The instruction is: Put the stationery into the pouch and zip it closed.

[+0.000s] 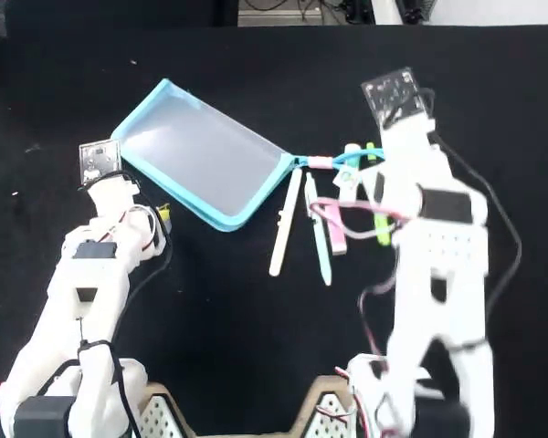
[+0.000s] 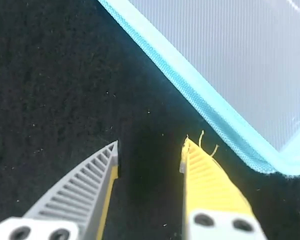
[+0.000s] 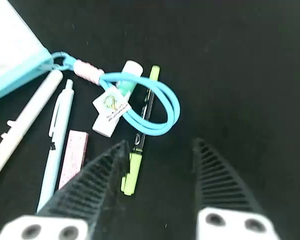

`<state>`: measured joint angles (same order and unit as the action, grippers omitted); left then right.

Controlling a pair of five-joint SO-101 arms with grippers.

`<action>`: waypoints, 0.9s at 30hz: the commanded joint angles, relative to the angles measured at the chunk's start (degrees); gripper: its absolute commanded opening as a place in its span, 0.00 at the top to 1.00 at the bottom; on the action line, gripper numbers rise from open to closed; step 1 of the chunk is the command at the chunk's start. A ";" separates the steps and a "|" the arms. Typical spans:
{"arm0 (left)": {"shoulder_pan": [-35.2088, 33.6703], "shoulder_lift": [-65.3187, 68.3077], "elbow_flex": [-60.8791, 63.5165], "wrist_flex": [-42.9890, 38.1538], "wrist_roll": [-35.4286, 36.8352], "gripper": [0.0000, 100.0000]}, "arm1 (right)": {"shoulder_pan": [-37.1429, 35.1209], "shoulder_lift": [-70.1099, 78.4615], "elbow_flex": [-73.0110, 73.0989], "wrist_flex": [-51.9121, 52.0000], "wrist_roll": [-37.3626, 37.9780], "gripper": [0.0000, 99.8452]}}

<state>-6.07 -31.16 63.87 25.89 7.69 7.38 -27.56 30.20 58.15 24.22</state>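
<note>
My left claw (image 2: 149,150) stands apart over bare black table (image 1: 55,73), just beside the one pouch (image 1: 201,164), whose long axis slants from far left down to its blue loop (image 3: 175,110) on the right. There lie one white pen (image 1: 285,224), one pale blue pen (image 1: 318,233), one pink eraser (image 3: 72,157), one green pen (image 3: 131,172) and one white tube (image 3: 132,67), lengthwise away from me; my right claw (image 3: 161,145) gapes by the green pen

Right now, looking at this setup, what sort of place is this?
Probably a robotics lab or workshop bench. A left arm and a right arm, both white with exposed wiring, sit side by side at a black-covered table, with a blue pouch and pens laid out before them.
</note>
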 commanded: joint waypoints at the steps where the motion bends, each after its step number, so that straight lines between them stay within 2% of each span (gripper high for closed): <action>1: 0.31 -0.26 -0.31 -0.88 0.26 0.80 | 0.88 11.03 -9.01 -0.44 0.62 0.77; 11: 0.31 -0.26 -0.31 -0.88 0.26 0.80 | 0.88 34.24 -24.13 0.00 0.70 0.77; 21: 0.31 -0.26 -0.48 -0.88 0.26 0.80 | 0.97 47.16 -33.63 0.00 0.70 0.78; 23: 0.31 -0.26 -0.48 -0.88 0.26 0.80 | 0.97 48.57 -34.42 0.09 1.58 0.84; 25: 0.31 -0.26 -0.48 -0.88 0.26 0.80 | 0.62 49.01 -34.15 0.09 5.01 0.96; 26: 0.31 -0.26 -0.48 -0.88 0.26 0.80 | 0.62 49.01 -33.98 0.18 6.07 1.00; 27: 0.31 -0.26 -0.48 -0.88 0.26 0.80 | 0.62 48.92 -33.80 1.05 6.86 0.97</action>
<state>-6.07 -31.16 63.87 25.89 7.69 7.74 22.02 -0.84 58.07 27.03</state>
